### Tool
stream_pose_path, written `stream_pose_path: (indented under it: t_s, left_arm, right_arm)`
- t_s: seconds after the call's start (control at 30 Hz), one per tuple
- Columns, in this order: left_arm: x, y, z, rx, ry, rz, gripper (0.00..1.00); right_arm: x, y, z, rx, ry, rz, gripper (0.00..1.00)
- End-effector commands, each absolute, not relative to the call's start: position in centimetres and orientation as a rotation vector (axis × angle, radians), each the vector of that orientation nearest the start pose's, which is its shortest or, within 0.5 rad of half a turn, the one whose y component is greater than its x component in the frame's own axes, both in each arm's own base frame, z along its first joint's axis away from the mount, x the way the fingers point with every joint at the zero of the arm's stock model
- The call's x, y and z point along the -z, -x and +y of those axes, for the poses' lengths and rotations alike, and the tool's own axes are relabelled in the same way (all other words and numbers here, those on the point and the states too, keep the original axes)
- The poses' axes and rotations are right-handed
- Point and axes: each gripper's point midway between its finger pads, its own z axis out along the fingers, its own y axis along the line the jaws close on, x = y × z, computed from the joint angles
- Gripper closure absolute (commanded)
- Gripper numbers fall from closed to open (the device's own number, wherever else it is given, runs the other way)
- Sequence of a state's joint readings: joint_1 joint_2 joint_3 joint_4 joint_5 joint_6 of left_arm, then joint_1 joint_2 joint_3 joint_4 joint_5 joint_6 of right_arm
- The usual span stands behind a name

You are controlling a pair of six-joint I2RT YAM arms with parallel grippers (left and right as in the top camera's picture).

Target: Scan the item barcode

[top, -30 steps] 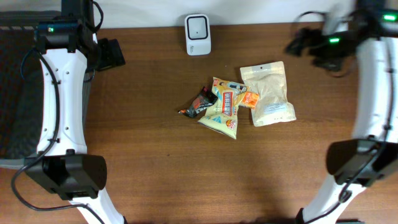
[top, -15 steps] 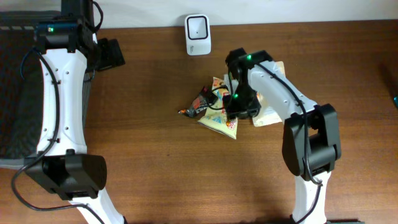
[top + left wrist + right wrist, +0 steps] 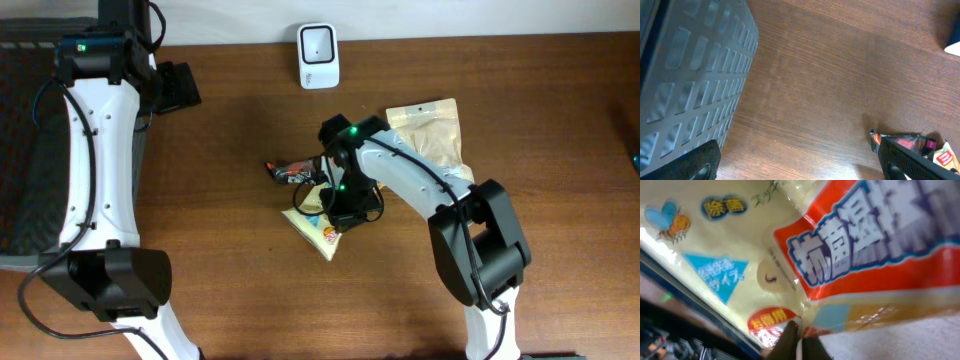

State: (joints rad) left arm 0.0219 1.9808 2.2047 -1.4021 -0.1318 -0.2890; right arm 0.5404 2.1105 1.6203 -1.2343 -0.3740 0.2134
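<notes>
Grasp made, scan not yet done.
Right pincer [image 3: 796, 342] pinches the yellow printed packet [image 3: 316, 222] at frame centre on the brown wooden counter [image 3: 200, 250]. White box-shaped scanner [image 3: 318, 55] sits top centre, with bare counter between and a dark crinkled wrapper [image 3: 295, 172] beside the route. Left pincer [image 3: 805, 167] spread, idle.

Right wrist: packet [image 3: 790, 250] overruns every edge but the bottom, print blurred. Right gripper [image 3: 796, 342] shows only dark tips pinched together at the packet's edge; clutter at lower left is unreadable.

Overhead: right arm [image 3: 400, 180] covers the packet's middle and the pouch's [image 3: 428, 122] lower left, and the gripper is visible. Wrapper [image 3: 291, 171] has one end under the arm, print too small. Teal thing [image 3: 636, 155] clipped at the right edge.

Left wrist: left gripper [image 3: 800, 150] has both fingers cut by the bottom edge. Bin [image 3: 690, 75] runs off left. White corner [image 3: 953, 47] clipped.
</notes>
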Motion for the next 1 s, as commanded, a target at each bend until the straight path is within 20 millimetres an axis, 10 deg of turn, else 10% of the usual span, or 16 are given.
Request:
stream_pose_path:
  t_s: [0.0, 0.03, 0.1, 0.13, 0.2, 0.33, 0.6, 0.8, 0.97]
  left_arm:
    - [-24.1, -44.5, 3.3, -0.111, 0.474, 2.695, 0.01]
    - [-24.1, -44.5, 3.3, -0.111, 0.474, 2.695, 0.01]
    - [-24.1, -44.5, 3.3, -0.111, 0.474, 2.695, 0.01]
    - [-24.1, -44.5, 3.3, -0.111, 0.474, 2.695, 0.01]
    - [-24.0, -44.5, 3.3, -0.111, 0.474, 2.696, 0.01]
    - [-24.1, -44.5, 3.3, -0.111, 0.474, 2.695, 0.01]
    - [-24.1, -44.5, 3.3, -0.111, 0.474, 2.695, 0.01]
    - [-24.1, -44.5, 3.3, -0.110, 0.473, 2.695, 0.01]
    - [-24.0, -44.5, 3.3, -0.111, 0.474, 2.696, 0.01]
  right_arm:
    - [-8.7, -30.6, 24.5, -0.520, 0.487, 3.230, 0.75]
    - [-9.4, -32.0, 23.3, -0.419, 0.468, 3.200, 0.71]
    - [-10.7, -34.8, 21.1, -0.251, 0.419, 3.127, 0.25]
    - [-10.9, -36.0, 20.1, -0.195, 0.391, 3.095, 0.24]
    - [-10.6, -38.6, 17.7, -0.100, 0.324, 3.037, 0.50]
    - [-7.6, -38.3, 19.1, -0.254, 0.477, 3.031, 0.90]
    - [0.4, -35.9, 18.4, -0.218, 0.366, 3.064, 0.96]
    - [-7.5, -37.1, 14.6, 0.014, 0.050, 3.018, 0.96]
    - [-12.2, -36.3, 16.9, -0.239, -0.036, 2.979, 0.95]
